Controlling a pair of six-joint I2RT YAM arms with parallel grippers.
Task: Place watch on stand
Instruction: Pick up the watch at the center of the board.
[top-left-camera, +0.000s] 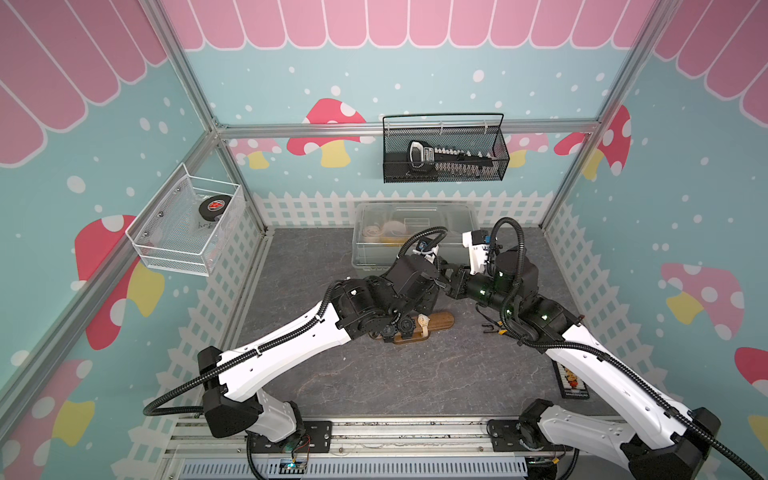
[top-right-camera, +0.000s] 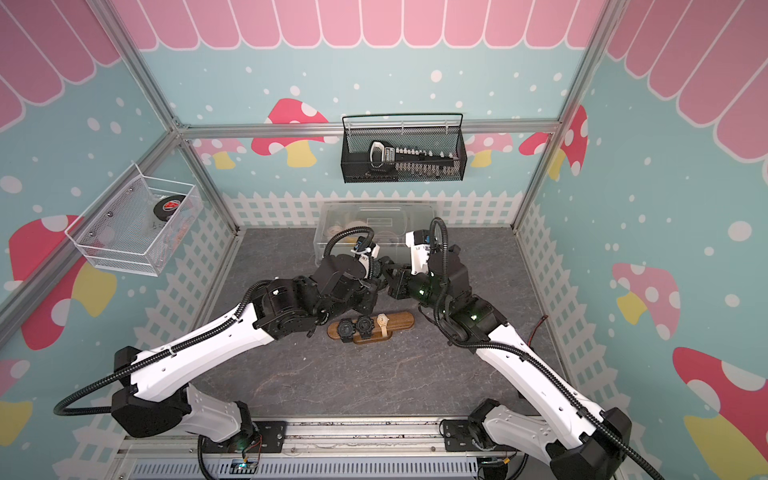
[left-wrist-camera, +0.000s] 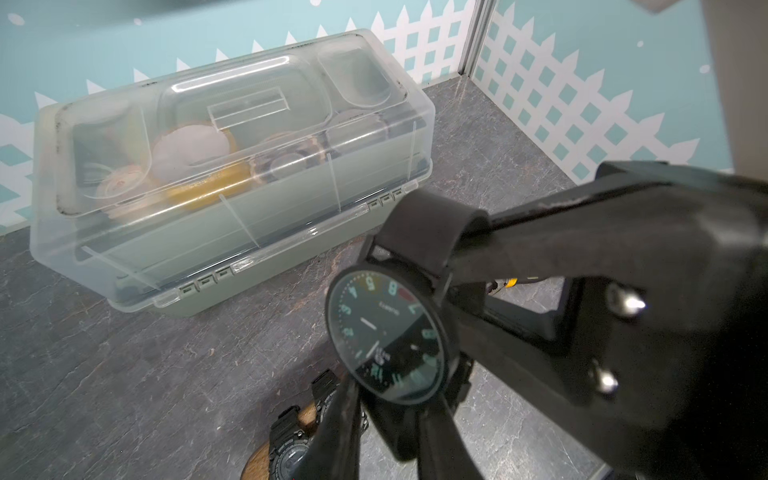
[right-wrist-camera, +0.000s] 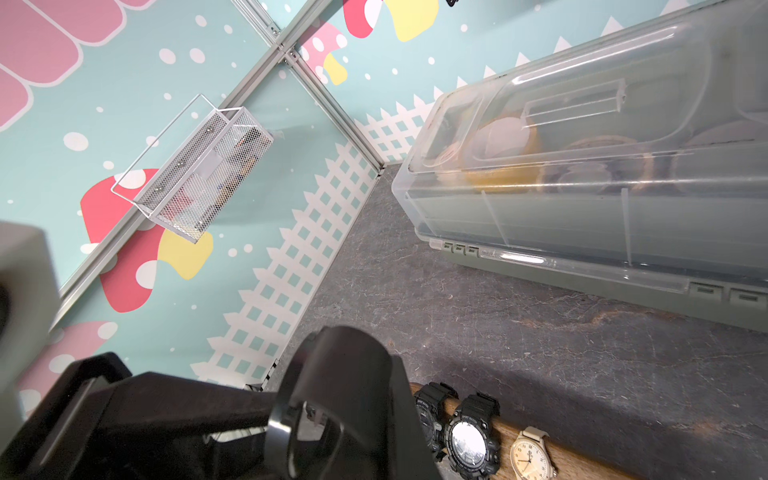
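A black watch (left-wrist-camera: 386, 332) with a dark round dial and a black strap hangs in the air between both grippers, above the table. My right gripper (left-wrist-camera: 469, 245) is shut on the strap above the dial; its own wrist view shows the strap loop (right-wrist-camera: 345, 374). My left gripper (left-wrist-camera: 399, 411) has its two fingers part open around the strap below the dial. In both top views the grippers (top-left-camera: 442, 282) (top-right-camera: 384, 276) meet tip to tip and hide the watch. Just in front of them lies the wooden stand (top-left-camera: 440, 321) (top-right-camera: 403, 322) (right-wrist-camera: 582, 461), carrying two black sport watches and a beige watch (right-wrist-camera: 530, 457).
A clear plastic lidded box (top-left-camera: 415, 232) (left-wrist-camera: 232, 174) stands at the back of the table. A black wire basket (top-left-camera: 444, 149) hangs on the back wall, a white mesh basket (top-left-camera: 187, 224) on the left wall. A dark strip (top-left-camera: 573, 382) lies at the table's right edge.
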